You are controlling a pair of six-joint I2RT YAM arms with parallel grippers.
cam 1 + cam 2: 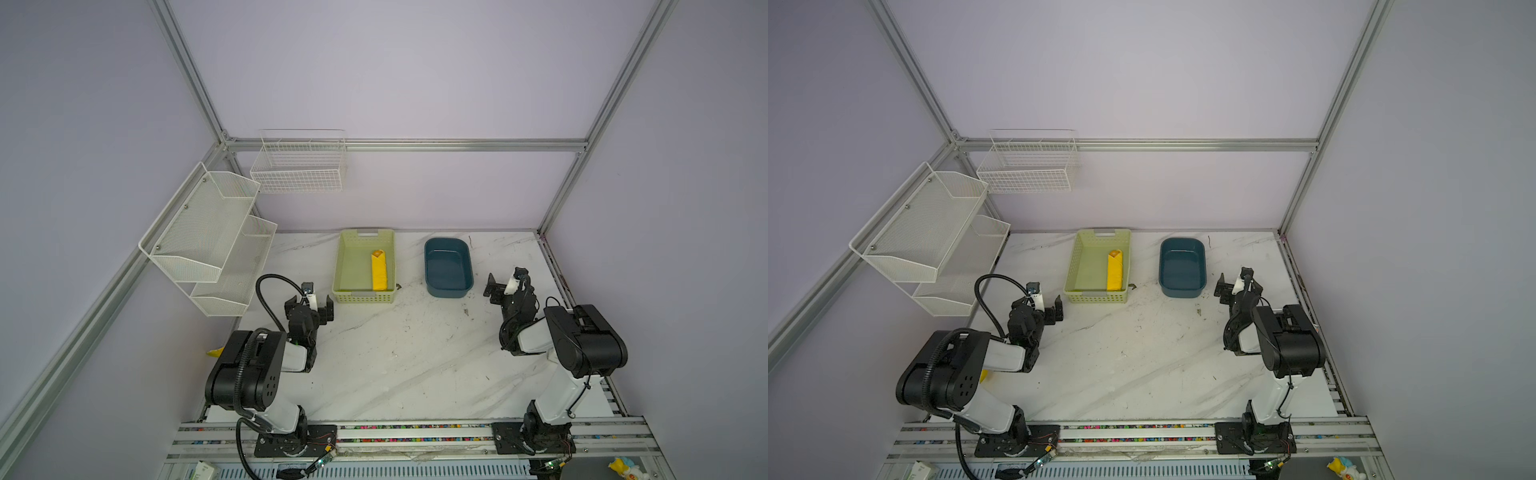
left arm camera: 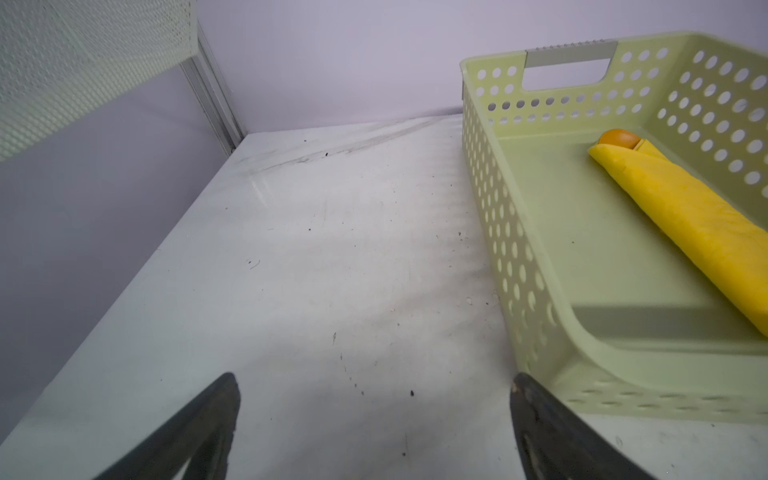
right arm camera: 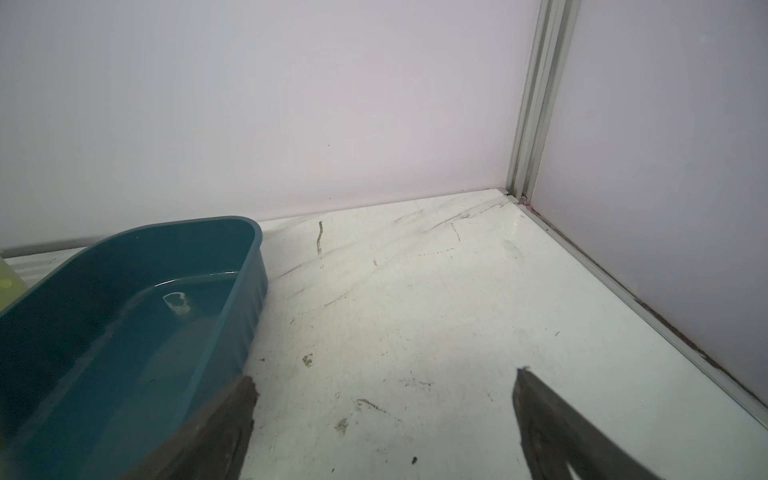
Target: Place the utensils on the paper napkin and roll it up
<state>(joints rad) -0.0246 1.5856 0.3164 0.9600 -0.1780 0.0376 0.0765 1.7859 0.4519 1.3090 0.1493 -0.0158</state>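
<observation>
Napkin sits rolled in basket at 2 o'clock from left tool, long axis 12–6, orange utensil tip poking out at 12; left tool nearer than right tool, both spread wide, empty.

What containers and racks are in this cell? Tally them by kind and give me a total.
Pale green perforated plastic basket: 1
Dark teal plastic tub: 1
White metal wall racks: 2 (two-tier mesh shelf, wire basket)
Total: 4
</observation>
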